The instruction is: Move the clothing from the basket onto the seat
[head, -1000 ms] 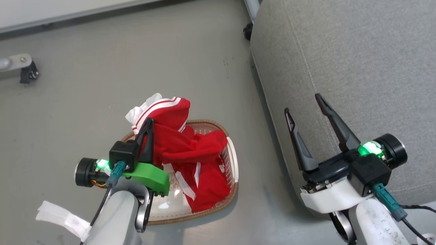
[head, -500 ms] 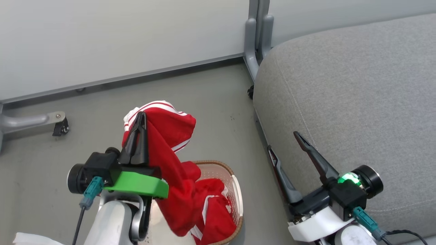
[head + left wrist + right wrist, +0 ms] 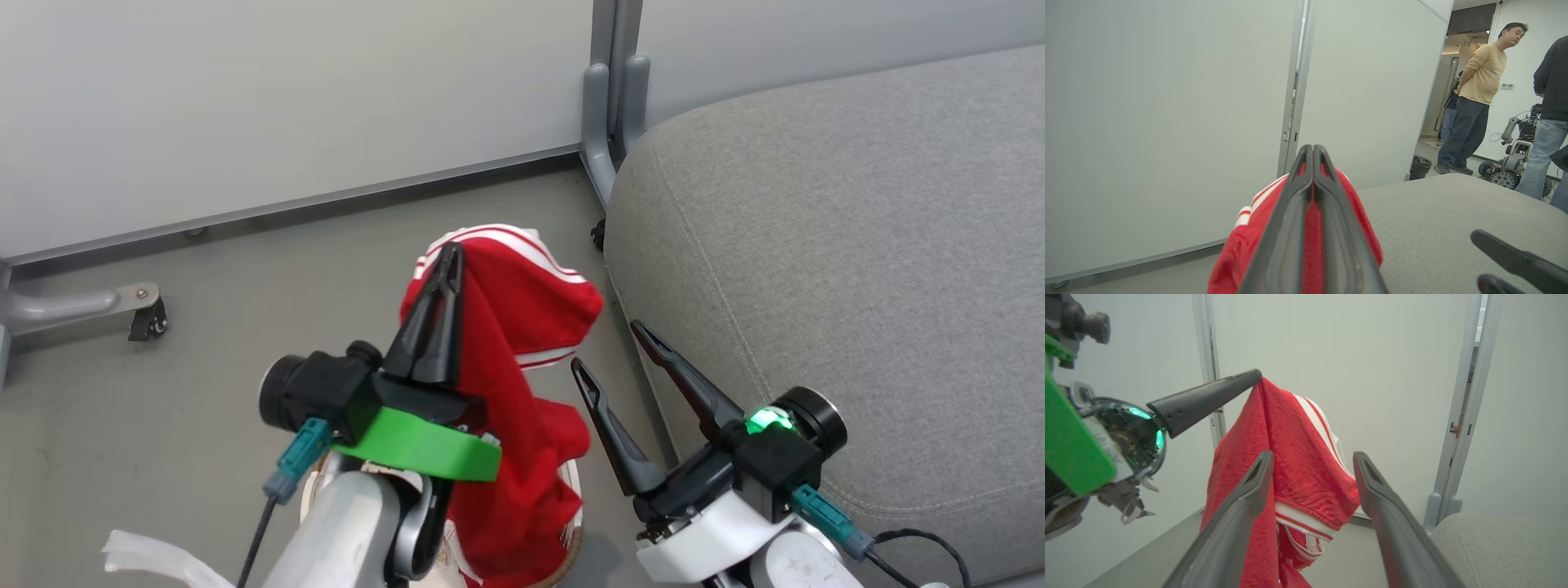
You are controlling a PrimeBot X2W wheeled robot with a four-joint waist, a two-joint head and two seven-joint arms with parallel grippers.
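Note:
The red clothing (image 3: 522, 327) with white striped trim hangs from my left gripper (image 3: 451, 251), which is shut on its top fold. Its lower part trails down into the basket (image 3: 575, 506), which is mostly hidden behind the cloth and my left arm. In the left wrist view the shut gripper (image 3: 1312, 150) pinches the red clothing (image 3: 1361, 216). My right gripper (image 3: 606, 345) is open just right of the cloth, at the edge of the grey seat (image 3: 857, 245). In the right wrist view my open right gripper (image 3: 1313, 456) frames the hanging clothing (image 3: 1306, 424).
A pale partition wall runs behind, with a grey metal post (image 3: 608, 122) beside the seat's corner and a castor foot (image 3: 147, 314) at the left. Beyond the seat (image 3: 1433, 212), three people (image 3: 1478, 94), a small wheeled robot (image 3: 1515, 159) and a dark bin (image 3: 1419, 165) stand.
My left gripper has lifted the clothing out of the basket and carried it right, toward the seat. The open right gripper has come closer to the cloth. The head camera has tilted up.

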